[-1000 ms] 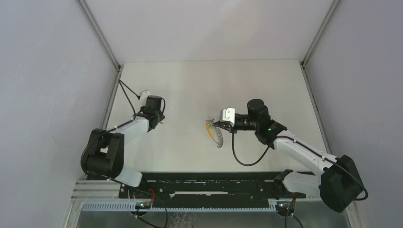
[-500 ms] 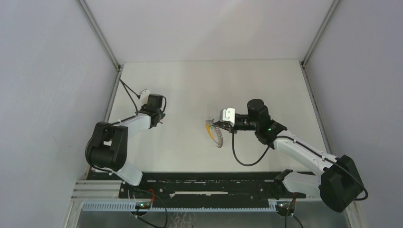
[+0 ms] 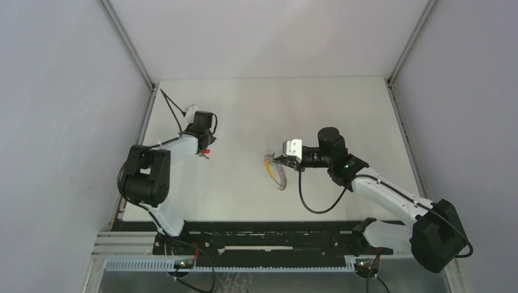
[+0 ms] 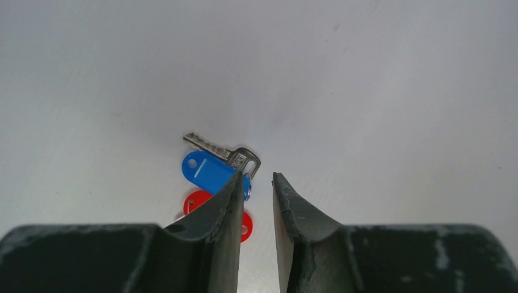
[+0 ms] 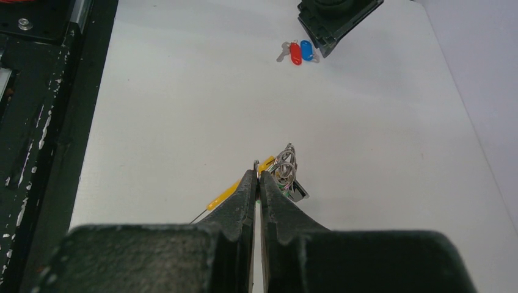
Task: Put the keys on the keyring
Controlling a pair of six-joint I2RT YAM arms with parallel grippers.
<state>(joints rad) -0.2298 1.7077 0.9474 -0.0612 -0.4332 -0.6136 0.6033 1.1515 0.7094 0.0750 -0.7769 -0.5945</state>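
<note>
Since a second ago the left pincer (image 4: pixel 256 177) has swung farther out over the keys (image 4: pixel 211 171), which lie together on the surface (image 4: pixel 366 91) at its left fingertip. Its jaws stand narrowly apart, with nothing between them. Unmoved, the right pincer (image 5: pixel 258 174) is clamped on the keyring (image 5: pixel 284 165) near the surface's middle, yellow tab (image 5: pixel 223 194) alongside.

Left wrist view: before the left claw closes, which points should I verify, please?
1. Left claw open: ok.
2. A key between its jaws: not ok; blue key and red key lie to one side, partly behind a finger.
3. Metal blade visible: blue key ok; red key cannot tell.
4. Right claw shut on keyring: ok.
5. Keys threaded on keyring: not ok; they lie far apart.
</note>
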